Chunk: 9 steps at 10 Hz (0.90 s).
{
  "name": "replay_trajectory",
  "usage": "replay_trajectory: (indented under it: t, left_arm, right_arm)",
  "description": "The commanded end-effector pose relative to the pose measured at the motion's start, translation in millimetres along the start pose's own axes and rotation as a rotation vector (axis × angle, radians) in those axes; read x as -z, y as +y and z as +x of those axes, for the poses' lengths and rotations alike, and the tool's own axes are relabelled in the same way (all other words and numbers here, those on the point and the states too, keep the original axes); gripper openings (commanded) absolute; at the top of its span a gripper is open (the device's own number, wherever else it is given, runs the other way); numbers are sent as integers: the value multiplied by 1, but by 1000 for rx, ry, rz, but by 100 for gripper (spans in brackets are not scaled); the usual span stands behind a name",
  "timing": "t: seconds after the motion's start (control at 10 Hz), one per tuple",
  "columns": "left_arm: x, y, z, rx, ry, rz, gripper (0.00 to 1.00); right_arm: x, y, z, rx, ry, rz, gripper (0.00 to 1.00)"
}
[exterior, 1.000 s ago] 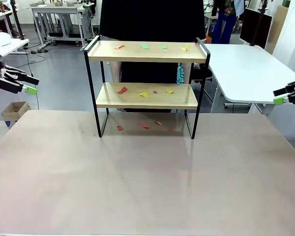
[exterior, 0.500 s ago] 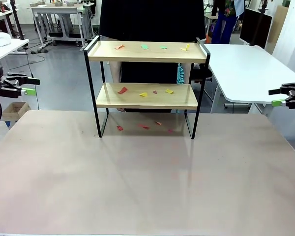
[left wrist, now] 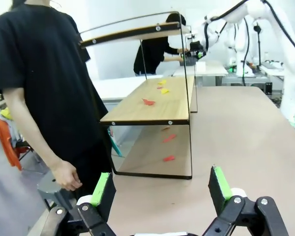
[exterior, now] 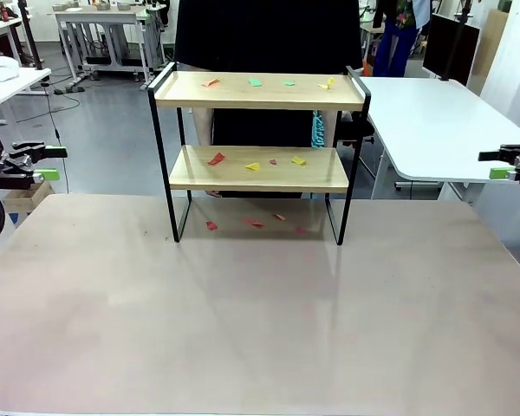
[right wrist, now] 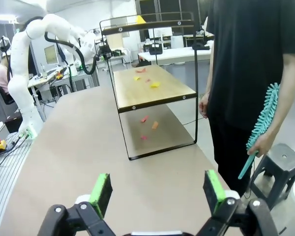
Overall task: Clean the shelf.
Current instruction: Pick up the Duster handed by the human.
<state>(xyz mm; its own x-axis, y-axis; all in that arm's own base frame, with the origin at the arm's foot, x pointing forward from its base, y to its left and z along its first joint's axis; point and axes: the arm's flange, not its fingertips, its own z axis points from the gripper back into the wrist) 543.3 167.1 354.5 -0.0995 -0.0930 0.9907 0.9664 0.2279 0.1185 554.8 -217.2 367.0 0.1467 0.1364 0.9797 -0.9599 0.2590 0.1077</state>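
In the front view, the shelf [exterior: 258, 169] stands in the upper middle of the frame, at the far part of the table [exterior: 260, 329]. A person [exterior: 269, 35] in black stands directly behind it. Small coloured paper scraps [exterior: 253, 166] lie on both boards and on the table under the lower board. The left gripper [exterior: 54, 163] is at the left edge and the right gripper [exterior: 490, 165] at the right edge. Both are well apart from the shelf, with the fingers spread and nothing between them.

The left wrist view looks at the shelf [left wrist: 152, 103] from its side, in the middle of the frame. The person fills the left part, and one bare hand [left wrist: 69, 176] hangs down at the lower left. The green pads at the bottom edge stand wide apart and hold nothing.

The right wrist view gives the other side of the shelf [right wrist: 152, 91], in the upper middle. Here the person is at the right and holds a teal duster [right wrist: 263, 123], with a dark stool [right wrist: 280, 162] beside. The pads at the bottom are also wide apart and empty.
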Motion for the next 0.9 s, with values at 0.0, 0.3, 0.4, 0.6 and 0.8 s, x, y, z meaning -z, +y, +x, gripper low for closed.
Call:
replay_trajectory:
  t: [0.0, 0.3, 0.4, 0.6, 0.8]
  left_arm:
    - [-3, 1, 4, 25, -49, 30, 100]
    - [0, -9, 27, -5, -97, 73, 100]
    - [3, -10, 33, -12, -100, 72, 100]
    - [13, -13, 41, -31, -102, 60, 100]
    - [21, -16, 46, -44, -111, 54, 100]
  right_arm:
    - [-3, -9, 12, 30, -45, -16, 100]
    - [-7, -8, 17, 44, -56, -29, 100]
    - [-8, -7, 20, 44, -59, -33, 100]
    - [-11, -6, 23, 42, -57, -43, 100]
    - [-11, -7, 24, 45, -60, -47, 100]
